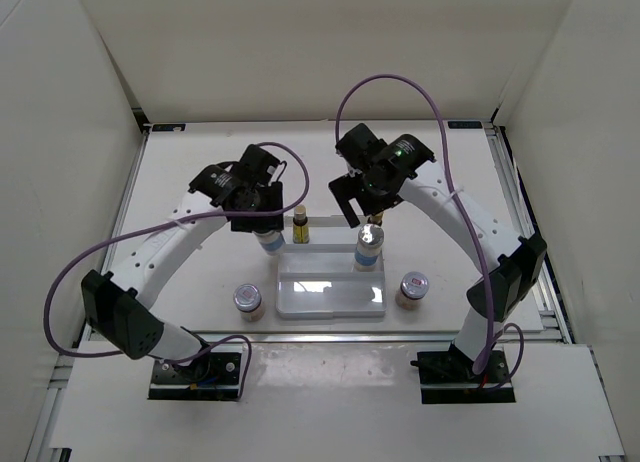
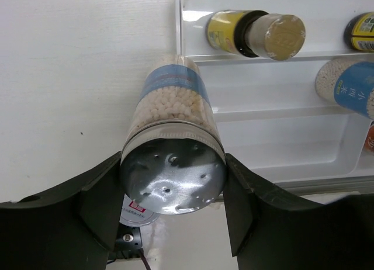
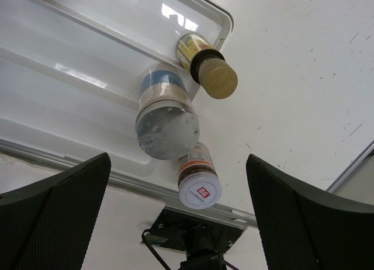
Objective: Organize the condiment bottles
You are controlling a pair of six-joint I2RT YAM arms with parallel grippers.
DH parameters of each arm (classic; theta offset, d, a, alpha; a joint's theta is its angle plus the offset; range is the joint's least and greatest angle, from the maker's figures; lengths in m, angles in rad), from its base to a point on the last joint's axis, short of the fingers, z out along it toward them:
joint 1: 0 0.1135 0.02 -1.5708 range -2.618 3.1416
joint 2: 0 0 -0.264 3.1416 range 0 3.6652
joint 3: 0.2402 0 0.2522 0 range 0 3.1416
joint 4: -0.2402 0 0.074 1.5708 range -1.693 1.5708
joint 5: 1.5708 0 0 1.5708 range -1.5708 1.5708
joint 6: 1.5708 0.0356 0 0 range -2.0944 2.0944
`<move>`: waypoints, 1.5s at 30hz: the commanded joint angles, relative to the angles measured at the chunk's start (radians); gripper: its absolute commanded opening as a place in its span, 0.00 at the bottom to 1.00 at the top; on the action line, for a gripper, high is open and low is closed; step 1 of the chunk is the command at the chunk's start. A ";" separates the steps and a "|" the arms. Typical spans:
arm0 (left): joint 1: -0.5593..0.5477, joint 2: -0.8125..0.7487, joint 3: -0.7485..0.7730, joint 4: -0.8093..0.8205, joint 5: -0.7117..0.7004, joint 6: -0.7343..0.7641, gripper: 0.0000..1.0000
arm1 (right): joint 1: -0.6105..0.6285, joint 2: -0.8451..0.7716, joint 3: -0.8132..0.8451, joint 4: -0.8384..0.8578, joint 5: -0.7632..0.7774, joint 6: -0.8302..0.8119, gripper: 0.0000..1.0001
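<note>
My left gripper (image 1: 266,232) is shut on a blue-white labelled bottle (image 2: 173,115) with a silver lid, at the left edge of the white stepped rack (image 1: 330,294); the fingers (image 2: 96,191) press both sides of its lid. My right gripper (image 1: 367,217) is open and empty above a second blue-white bottle (image 3: 166,121) standing on the rack's middle step. One slim amber bottle (image 1: 300,225) stands on the top step at the left, another (image 3: 207,68) at the right. Two short red-labelled bottles stand on the table, one left (image 1: 247,301) and one right (image 1: 412,289) of the rack.
The rack's lowest step (image 1: 330,302) holds nothing. White walls enclose the table on the left, back and right. The arm bases (image 1: 197,374) are bolted at the near edge, with purple cables looping over both arms.
</note>
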 commanded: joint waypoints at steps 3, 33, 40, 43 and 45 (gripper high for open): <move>-0.030 0.022 0.066 0.045 0.039 0.018 0.11 | 0.005 -0.050 -0.015 0.001 0.031 -0.011 1.00; -0.088 0.184 0.057 0.117 0.199 0.086 0.11 | 0.005 -0.097 -0.093 0.010 0.060 -0.011 1.00; -0.088 0.175 0.009 0.117 0.199 0.095 0.11 | 0.005 -0.107 -0.102 0.010 0.070 -0.011 1.00; -0.088 0.166 0.000 0.117 0.190 0.095 0.31 | 0.005 -0.107 -0.102 0.010 0.070 -0.011 1.00; -0.088 0.166 0.000 0.117 0.181 0.095 0.51 | 0.005 -0.107 -0.102 0.010 0.079 -0.011 1.00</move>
